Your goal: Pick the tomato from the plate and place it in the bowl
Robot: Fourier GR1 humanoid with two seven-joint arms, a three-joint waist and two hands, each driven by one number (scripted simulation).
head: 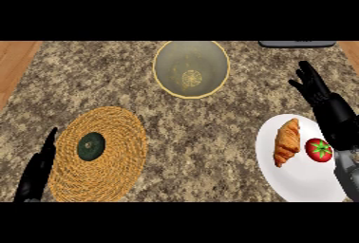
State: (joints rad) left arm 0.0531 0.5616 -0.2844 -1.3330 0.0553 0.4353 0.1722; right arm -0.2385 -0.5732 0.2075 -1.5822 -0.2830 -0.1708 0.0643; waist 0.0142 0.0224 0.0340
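- A red tomato (pixel 319 150) with a green top is sitting on the white plate (pixel 298 182), over on the right side of the speckled counter (pixel 210 128).
- A brown croissant (pixel 287 142) is lying on the same plate, just beside the tomato, on its left.
- The right hand (pixel 319 92) is hanging above the far edge of the plate, past the tomato. Its fingers are pointing away, mostly straight and spread a little. It is holding nothing and it is not touching the tomato.
- The grey right arm (pixel 347 173) is crossing over the right rim of the plate, close to the tomato.
- The bowl (pixel 191 69) is sitting at the far middle of the counter, well apart from the plate. It is looking pale with a yellow rim, and nothing is lying inside it.
- A round woven mat (pixel 112 166) is lying on the left, with a small dark green round thing (pixel 90 145) sitting on it.
- The left hand (pixel 38 168) is resting at the lower left, beside the mat, with fingers straight and holding nothing.
- A dark flat thing (pixel 298 43) is peeking in at the far right edge; I cannot tell what it is.
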